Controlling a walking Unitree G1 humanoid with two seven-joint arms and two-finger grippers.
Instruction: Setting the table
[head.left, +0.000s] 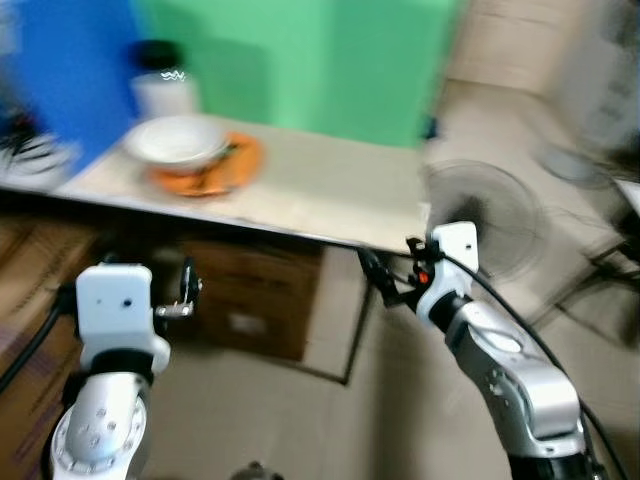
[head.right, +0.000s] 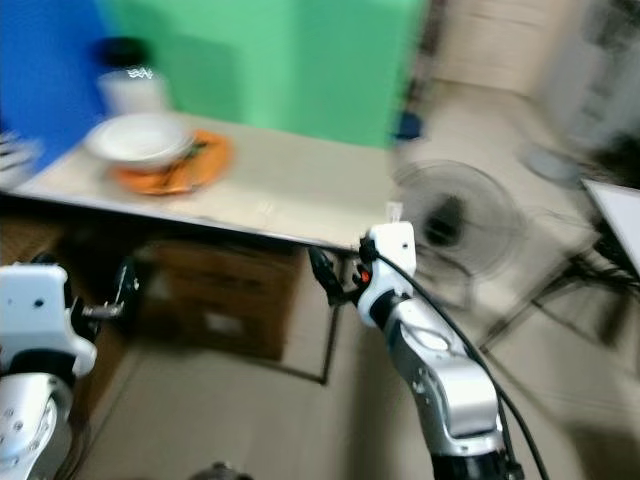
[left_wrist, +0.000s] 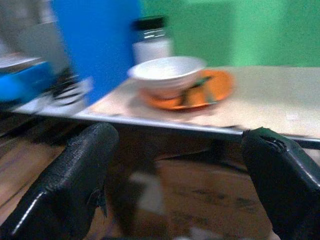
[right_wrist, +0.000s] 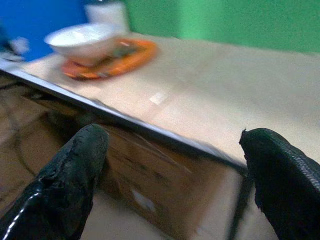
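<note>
On the table (head.left: 330, 190), a white bowl (head.left: 178, 140) tops an orange plate (head.left: 225, 172); both claws gape empty.

I count one bowl (head.left: 178, 140), one orange plate (head.left: 225, 170), one jar (head.left: 163, 82), one fan (head.left: 485, 215) and one worktop (head.left: 330, 190).

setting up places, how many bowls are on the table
1. A white bowl sits on the orange plate at the table's left end. Blur could hide others.

White bowl (head.left: 178, 139) on orange plate (head.left: 222, 168); beige table (head.left: 330, 190); green wall (head.left: 300, 60); blue panel (head.left: 70, 70).
</note>
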